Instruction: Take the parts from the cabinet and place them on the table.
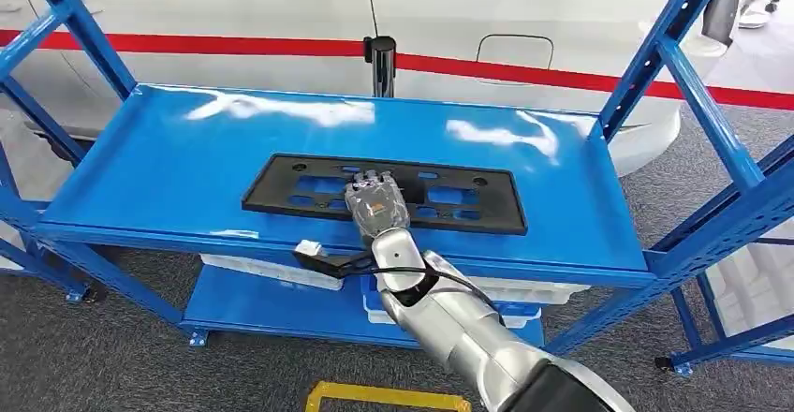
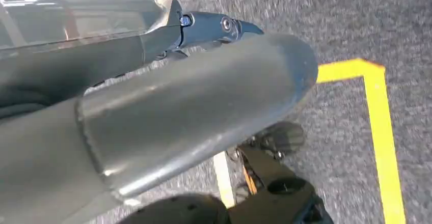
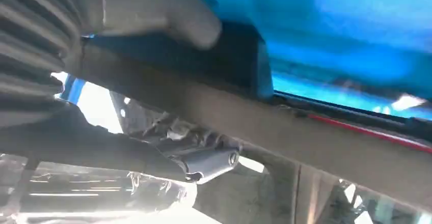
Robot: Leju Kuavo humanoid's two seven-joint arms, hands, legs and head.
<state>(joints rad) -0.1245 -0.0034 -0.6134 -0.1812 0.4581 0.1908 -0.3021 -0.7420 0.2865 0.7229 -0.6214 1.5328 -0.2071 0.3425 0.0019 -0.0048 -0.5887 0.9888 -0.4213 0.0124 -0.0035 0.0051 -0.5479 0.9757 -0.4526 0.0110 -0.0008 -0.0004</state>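
The black part (image 1: 379, 193) lies flat on the blue shelf (image 1: 187, 164), long axis crosswise; the right hand (image 1: 376, 204) fingers grip its near edge.

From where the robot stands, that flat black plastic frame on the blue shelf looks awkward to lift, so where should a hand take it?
Grip the near long edge of the flat black plastic frame, coming from the robot's side. It lies flat, so only an edge offers purchase. The right hand already rests there, thumb over the edge in the right wrist view.
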